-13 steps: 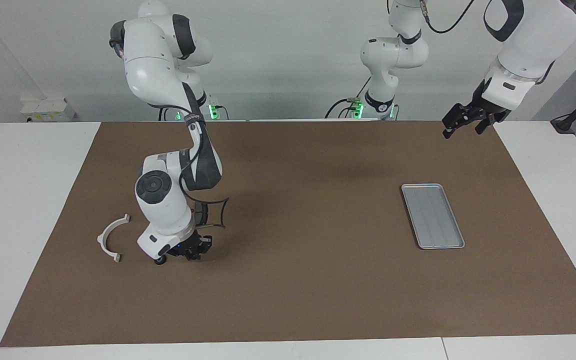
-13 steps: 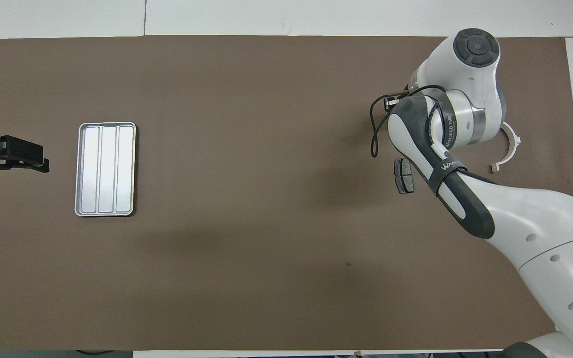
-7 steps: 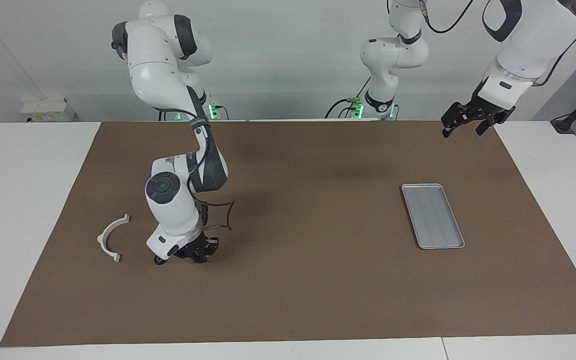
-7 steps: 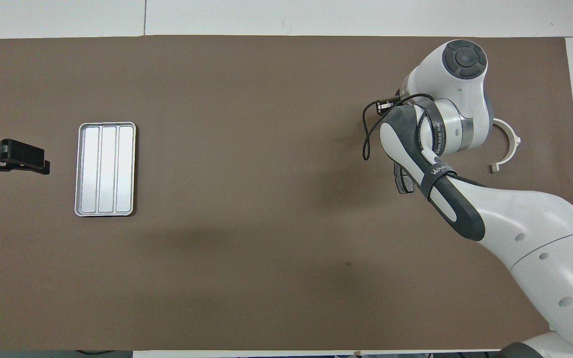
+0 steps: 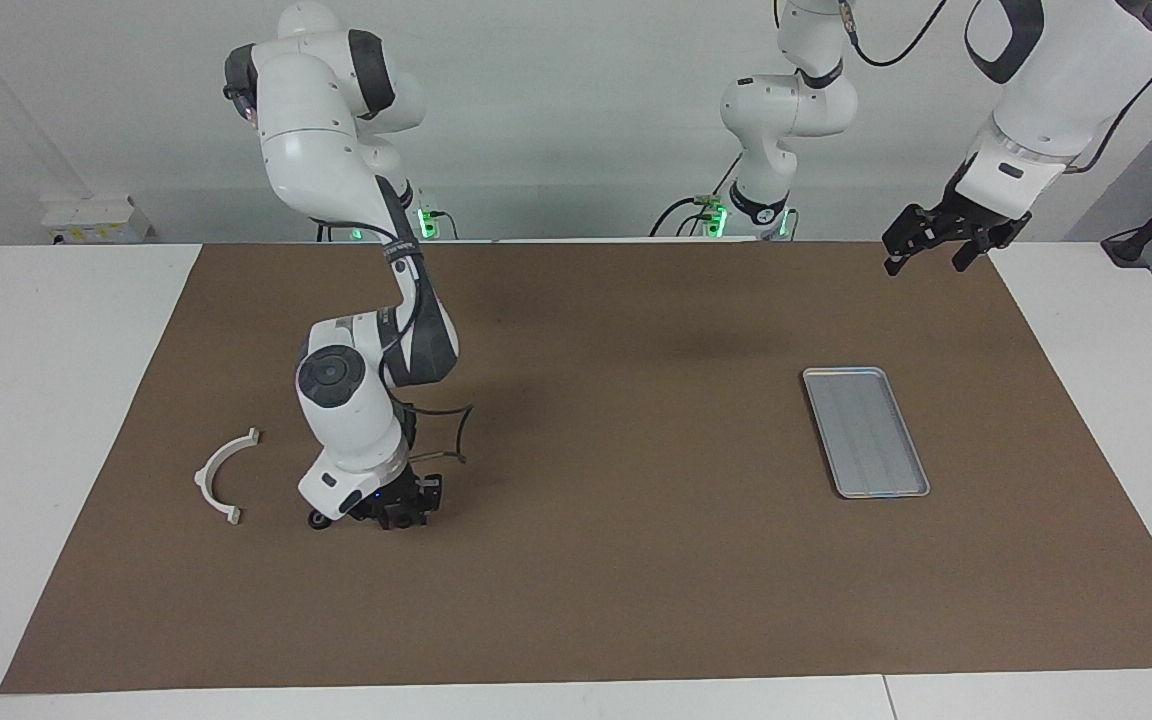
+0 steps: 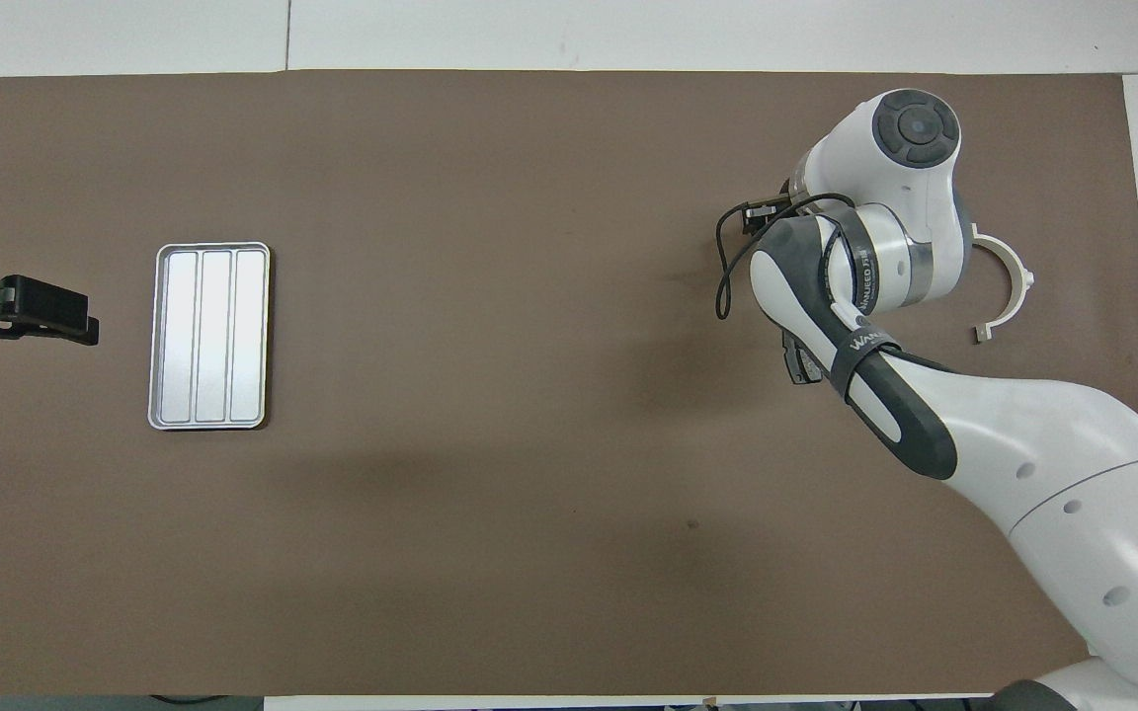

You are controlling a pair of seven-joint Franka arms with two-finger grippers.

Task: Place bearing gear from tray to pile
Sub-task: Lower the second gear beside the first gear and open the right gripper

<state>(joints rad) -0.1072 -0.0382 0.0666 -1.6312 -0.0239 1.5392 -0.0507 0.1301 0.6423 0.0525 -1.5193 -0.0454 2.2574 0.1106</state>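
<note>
The silver tray (image 5: 865,431) (image 6: 208,336) lies bare toward the left arm's end of the mat. At the right arm's end, the pile shows a white half-ring bracket (image 5: 221,476) (image 6: 1009,291) and a dark grey brake-pad plate (image 6: 794,357), which is mostly under the arm. My right gripper (image 5: 401,515) is down at the mat beside the bracket, and what is under it is hidden. The bearing gear is hidden. My left gripper (image 5: 926,262) (image 6: 85,326) hangs open and empty in the air, waiting over the mat's edge at the left arm's end.
A small dark round part (image 5: 318,521) lies on the mat between the bracket and the right gripper. A black cable loop (image 5: 456,430) hangs off the right wrist. The brown mat (image 5: 616,560) covers most of the white table.
The right arm's wrist and gripper slid a little along the mat away from the bracket, covering more of the brake-pad plate from above. The small dark round part stayed put. The left arm barely moved.
</note>
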